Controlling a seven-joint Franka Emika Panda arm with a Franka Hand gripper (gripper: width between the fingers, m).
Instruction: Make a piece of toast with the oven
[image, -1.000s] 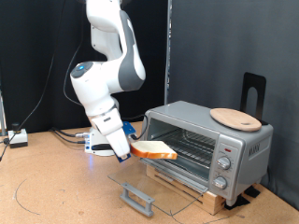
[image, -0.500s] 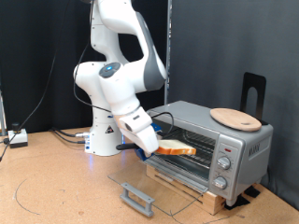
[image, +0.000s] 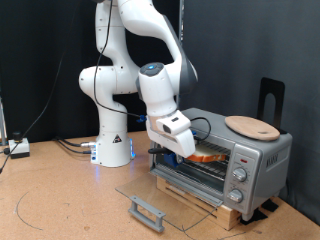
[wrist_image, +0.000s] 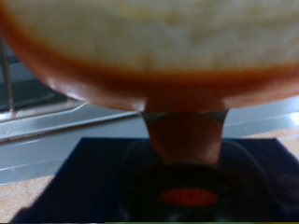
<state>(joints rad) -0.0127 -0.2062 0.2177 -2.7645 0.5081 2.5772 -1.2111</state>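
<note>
The silver oven (image: 245, 165) stands at the exterior view's right with its glass door (image: 165, 195) dropped open and flat. My gripper (image: 188, 147) reaches into the oven's mouth, shut on the handle of a spatula that carries the piece of toast (image: 208, 156), which sits inside the cavity just above the wire rack (image: 205, 170). In the wrist view the toast (wrist_image: 149, 47) fills most of the picture, orange crust around a pale centre, with the spatula under it. The rack wires (wrist_image: 28, 98) show beside it.
A round tan wooden board (image: 252, 126) lies on the oven's roof. Knobs (image: 238, 178) sit on the oven's panel at the exterior view's right. The door handle (image: 148, 212) juts out over the wooden table. A black upright stand (image: 270, 100) rises behind the oven. Cables trail at the exterior view's left.
The arm has swung toward the exterior view's right, carrying the toast from in front of the open door into the oven cavity.
</note>
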